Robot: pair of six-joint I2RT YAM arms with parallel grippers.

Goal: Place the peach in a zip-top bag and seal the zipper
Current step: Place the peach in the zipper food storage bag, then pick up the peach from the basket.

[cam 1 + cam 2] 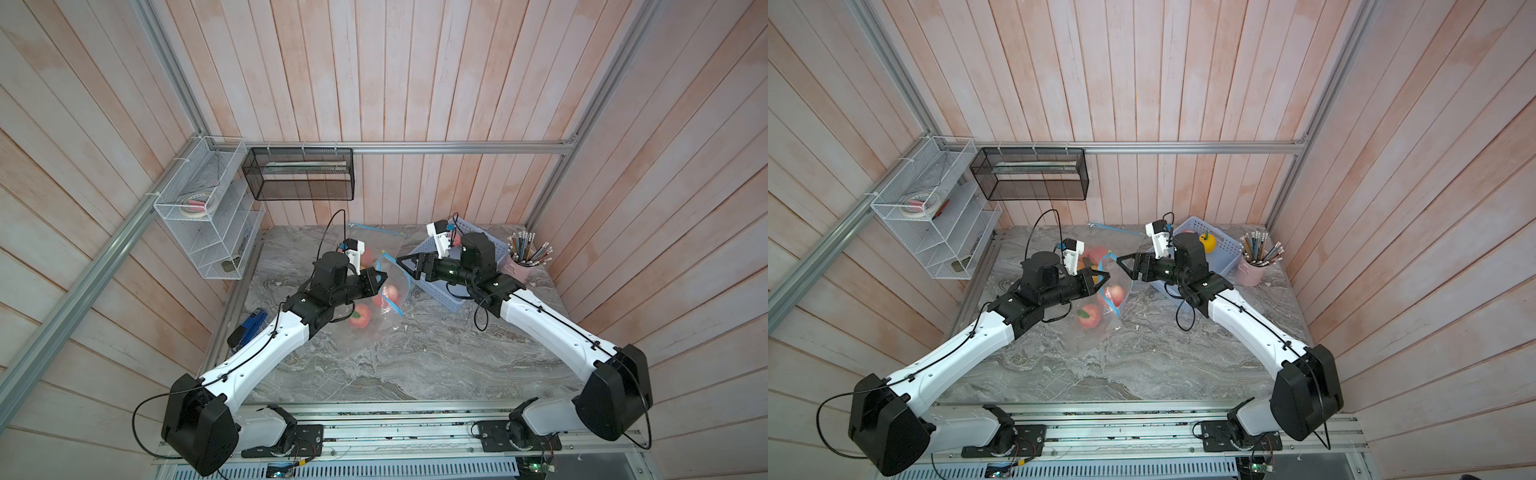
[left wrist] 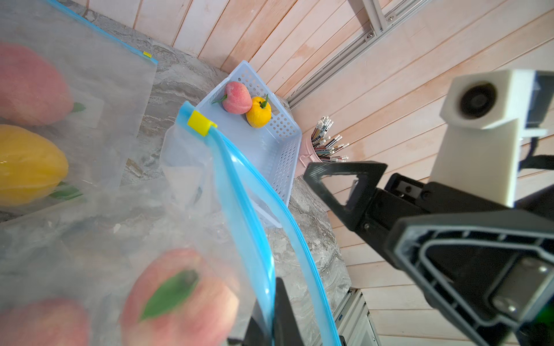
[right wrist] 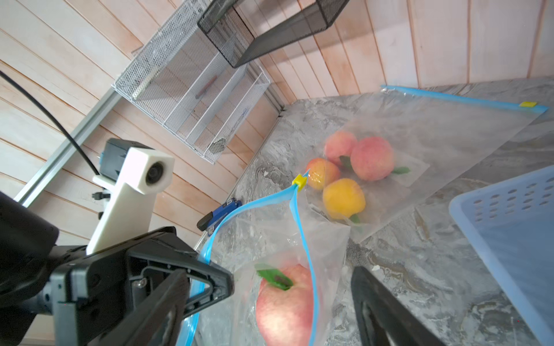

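My left gripper [image 1: 381, 276] clenched on the rim of the zip-top bag [image 3: 323, 239], my right gripper [image 1: 403, 262] gaping empty over the bagged peach [image 3: 284, 305], I judge the yellow fruit is next: reach for it in the basket.

The clear zip-top bag [image 3: 326, 242] stands on the marble table [image 3: 419, 263], its blue zipper gaping and its yellow slider [image 3: 299, 180] at one end. A pink, green-leafed peach [image 3: 284, 305] lies inside.
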